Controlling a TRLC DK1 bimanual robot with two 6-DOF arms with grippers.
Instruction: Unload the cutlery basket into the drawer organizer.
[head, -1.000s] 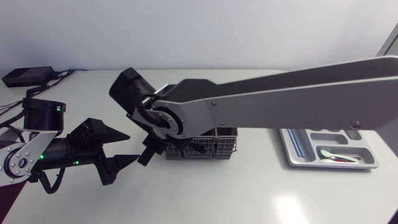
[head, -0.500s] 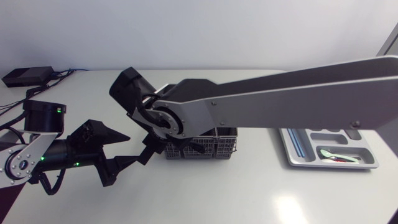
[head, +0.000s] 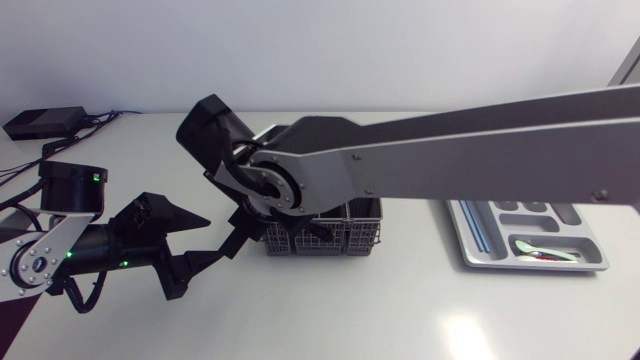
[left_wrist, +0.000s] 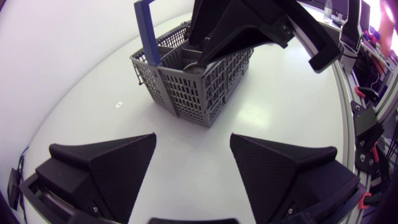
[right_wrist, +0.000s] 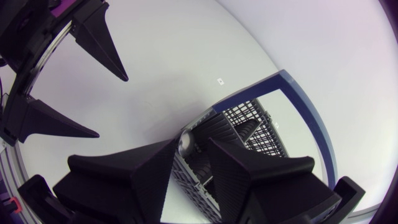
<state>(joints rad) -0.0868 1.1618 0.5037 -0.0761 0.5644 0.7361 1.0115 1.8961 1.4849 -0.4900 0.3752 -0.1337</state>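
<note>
Cutlery basket (head: 350, 238) sits on the surface (head: 330, 310). Right tool (right_wrist: 194, 142) is dipped inside for a pick; its grip cannot be told. Left tool (left_wrist: 193, 137) rests released. Next, the shiny piece (right_wrist: 186, 144) should go to the drawer organizer (head: 478, 238).

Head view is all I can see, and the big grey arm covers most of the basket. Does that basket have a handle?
Observer: Yes. The left wrist view shows a blue handle standing upright over the grey basket.
Operator: Is there anything in the basket where the arm goes in?
Observer: The right wrist view shows a shiny metal piece inside it, right at the right gripper. I cannot tell which utensil it is.
</note>
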